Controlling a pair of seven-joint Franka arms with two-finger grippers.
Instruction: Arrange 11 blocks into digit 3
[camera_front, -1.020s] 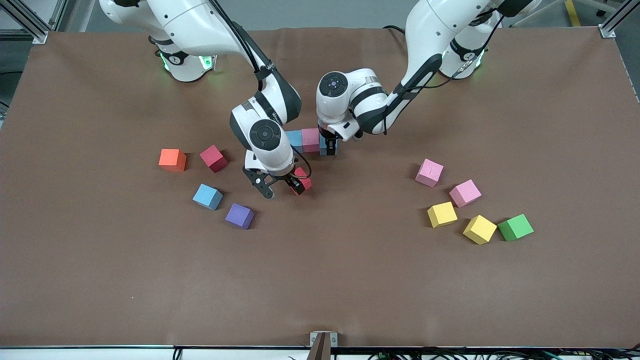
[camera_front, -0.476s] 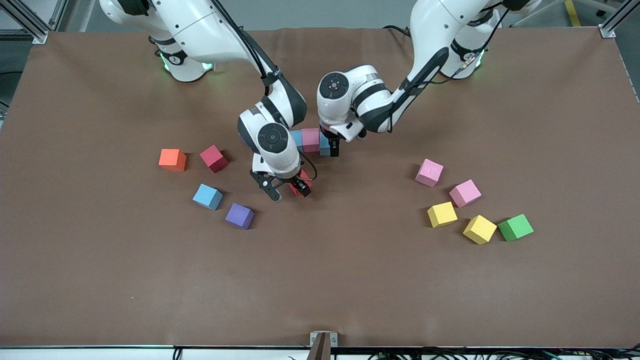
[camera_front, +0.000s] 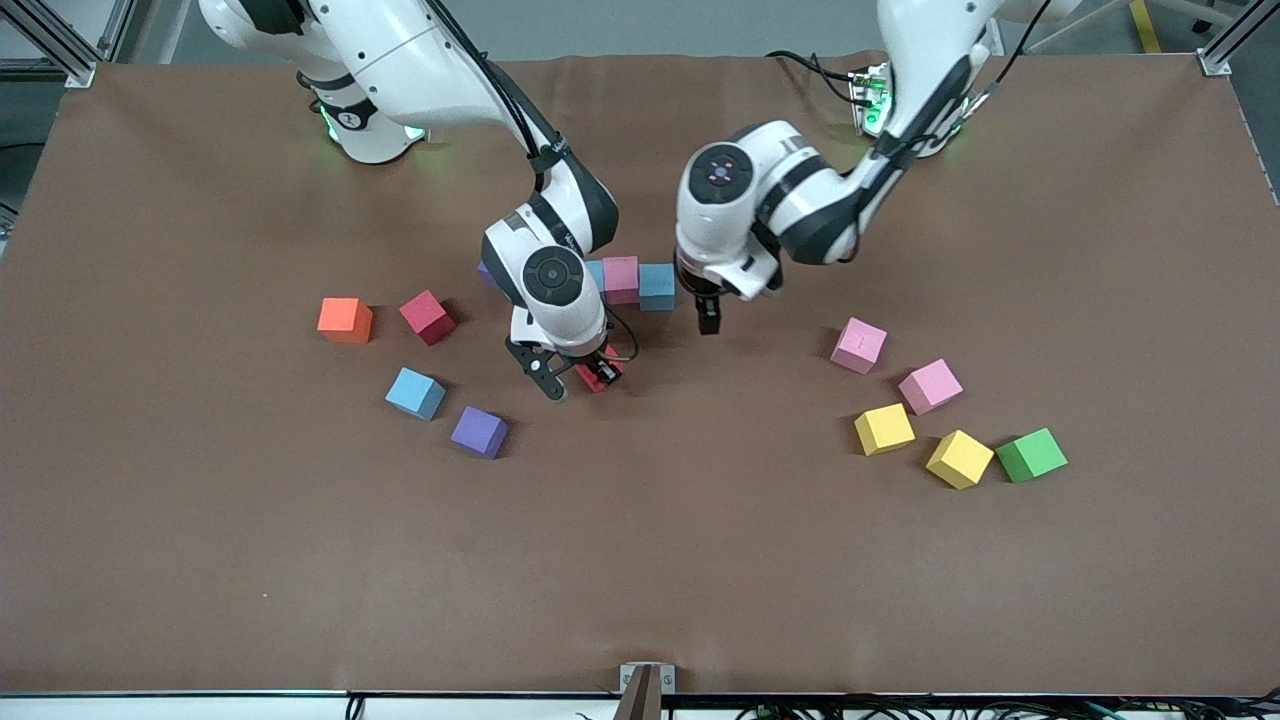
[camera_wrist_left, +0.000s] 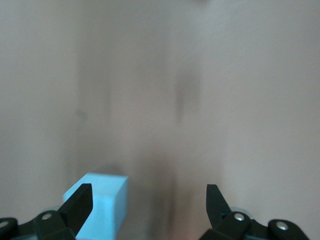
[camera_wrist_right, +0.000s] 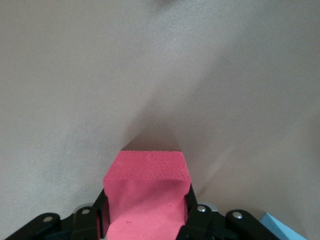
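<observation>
While the right gripper (camera_front: 578, 378) pinches the red block (camera_wrist_right: 146, 200) on the table, just below the started row (camera_front: 630, 281), a skewed grip could twist it; the left gripper (camera_wrist_left: 146, 206), spread and empty, hangs beside the row's blue end block (camera_front: 657, 286).

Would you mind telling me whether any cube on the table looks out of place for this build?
None does: the started row mixes colours, so the orange cube and the green cube beside the yellow ones fit in too. Nothing looks damaged or spilled.
</observation>
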